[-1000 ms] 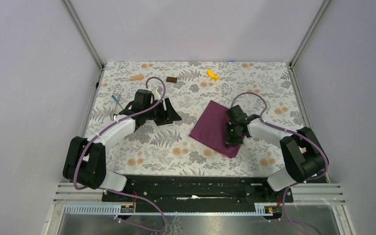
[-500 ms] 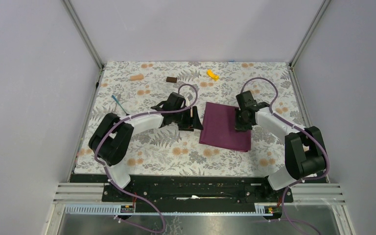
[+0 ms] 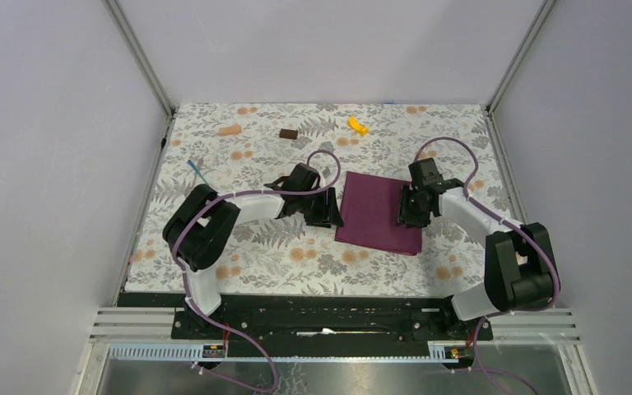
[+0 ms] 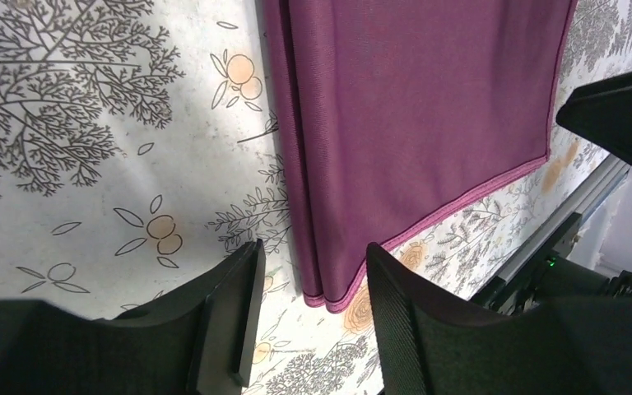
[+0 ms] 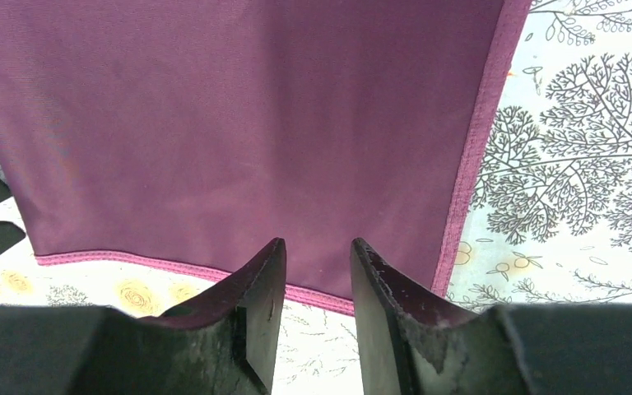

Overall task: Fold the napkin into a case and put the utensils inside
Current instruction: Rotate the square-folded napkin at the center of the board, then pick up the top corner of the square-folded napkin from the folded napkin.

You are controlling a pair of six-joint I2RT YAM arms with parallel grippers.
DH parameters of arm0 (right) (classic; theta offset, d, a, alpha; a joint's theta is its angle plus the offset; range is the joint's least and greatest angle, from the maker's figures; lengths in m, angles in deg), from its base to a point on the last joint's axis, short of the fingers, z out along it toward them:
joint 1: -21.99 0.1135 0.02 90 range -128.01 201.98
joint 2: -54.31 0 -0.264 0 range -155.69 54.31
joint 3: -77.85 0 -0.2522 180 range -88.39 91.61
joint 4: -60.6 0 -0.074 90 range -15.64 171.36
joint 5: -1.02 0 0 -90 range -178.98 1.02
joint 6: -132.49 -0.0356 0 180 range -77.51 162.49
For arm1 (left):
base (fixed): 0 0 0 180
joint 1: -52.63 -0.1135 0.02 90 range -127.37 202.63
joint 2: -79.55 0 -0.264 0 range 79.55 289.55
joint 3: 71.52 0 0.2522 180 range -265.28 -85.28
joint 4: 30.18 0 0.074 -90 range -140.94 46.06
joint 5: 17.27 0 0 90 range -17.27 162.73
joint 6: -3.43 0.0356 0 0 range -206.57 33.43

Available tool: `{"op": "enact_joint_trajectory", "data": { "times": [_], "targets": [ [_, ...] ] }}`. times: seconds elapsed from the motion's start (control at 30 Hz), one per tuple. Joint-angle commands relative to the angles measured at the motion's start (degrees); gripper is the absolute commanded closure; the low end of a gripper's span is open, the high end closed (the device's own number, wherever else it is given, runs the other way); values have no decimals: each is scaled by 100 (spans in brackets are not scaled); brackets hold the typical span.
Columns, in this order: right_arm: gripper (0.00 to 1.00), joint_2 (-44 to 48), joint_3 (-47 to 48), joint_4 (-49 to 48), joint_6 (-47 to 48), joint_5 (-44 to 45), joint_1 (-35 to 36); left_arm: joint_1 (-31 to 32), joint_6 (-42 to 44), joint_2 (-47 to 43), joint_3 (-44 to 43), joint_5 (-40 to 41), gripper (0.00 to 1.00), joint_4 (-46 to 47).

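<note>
Left claw [image 3: 329, 211] moved beside napkin [image 3: 373, 216], right claw [image 3: 410, 216] above

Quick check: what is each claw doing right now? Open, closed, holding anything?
Left claw: open, holding nothing, with a corner of the napkin showing in the gap.
Right claw: open, holding nothing, over the napkin's edge.

The left claw [image 4: 313, 263] hangs over the flowered table [image 4: 90, 123] with its two black fingers [image 4: 230, 321] spread apart. A corner of the purple napkin [image 4: 411, 107] lies in the gap between them. The napkin lies flat, and its left edge looks doubled, though that is hard to tell. At the right a black shape [image 4: 617, 115], maybe the other arm, overlaps a metal rail [image 4: 576, 206].
</note>
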Motion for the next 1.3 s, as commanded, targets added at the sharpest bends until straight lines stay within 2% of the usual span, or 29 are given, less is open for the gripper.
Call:
{"op": "enact_joint_trajectory", "data": {
  "times": [0.0,0.17,0.27,0.43,0.53,0.6,0.67,0.77,0.83,0.93,1.13,1.27],
  "targets": [
    [58,387,-137,-32,-193,-226,-215,107,-15,81,211,216,49,315],
    [39,989,-893,-118,-731,-719,-1191,260,-581,-20,887,-66,67,1095],
    [37,1330,-1281,-45,-673,-1043,-1782,354,-950,-150,1265,-161,73,1553],
    [36,1427,-1268,241,-901,-943,-1969,452,-1104,-404,1653,-154,77,1794],
    [36,1192,-1356,109,-833,-1168,-2062,471,-1128,-511,1812,-227,73,1903],
    [42,1051,-1455,-46,-858,-1440,-2073,471,-1113,-599,1842,-279,70,1902],
    [44,1043,-1489,-70,-865,-1403,-2076,471,-1093,-716,1831,-322,66,1844],
    [44,1095,-1498,-43,-827,-1274,-2072,477,-1029,-874,1844,-370,53,1772],
    [45,1050,-1499,-28,-817,-1306,-2072,484,-988,-889,1848,-364,52,1725],
    [48,1047,-1527,-7,-848,-1271,-2072,523,-990,-790,1860,-429,54,1774],
    [49,1129,-1533,10,-866,-1332,-2072,597,-1046,-608,1914,-334,64,1885],
    [52,1232,-1536,20,-856,-1387,-2072,602,-1031,-563,1970,-287,65,1878]
  ]
}}
